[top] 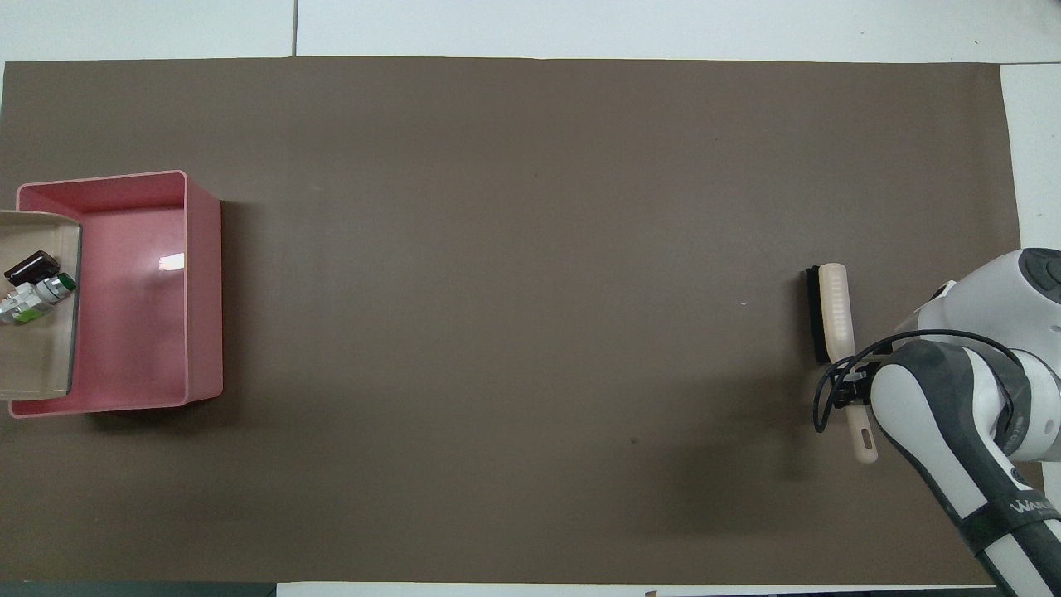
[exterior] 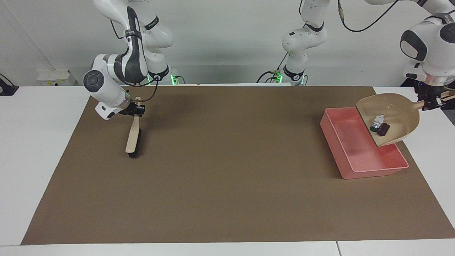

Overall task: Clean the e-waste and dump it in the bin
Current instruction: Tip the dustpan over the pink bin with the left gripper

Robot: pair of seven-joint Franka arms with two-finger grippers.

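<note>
Dustpan tipped over the bin, parts about to slide

Your right gripper [exterior: 137, 109], well apart from the bin [exterior: 363, 166] at the right arm's end of the mat [exterior: 227, 199], is clenched on the brush [exterior: 134, 137] handle, parking its bristles on the mat so that arm waits out of the way. At the bin, your left gripper [exterior: 431, 102] grips the beige dustpan [exterior: 401, 108] by its handle, holding it raised and tilted lip-down over the bin's edge so the load runs toward the opening. The e-waste [exterior: 379, 126], both small parts, lies in the pan near the lip, not yet in the bin; a steeper tilt looks needed.
</note>
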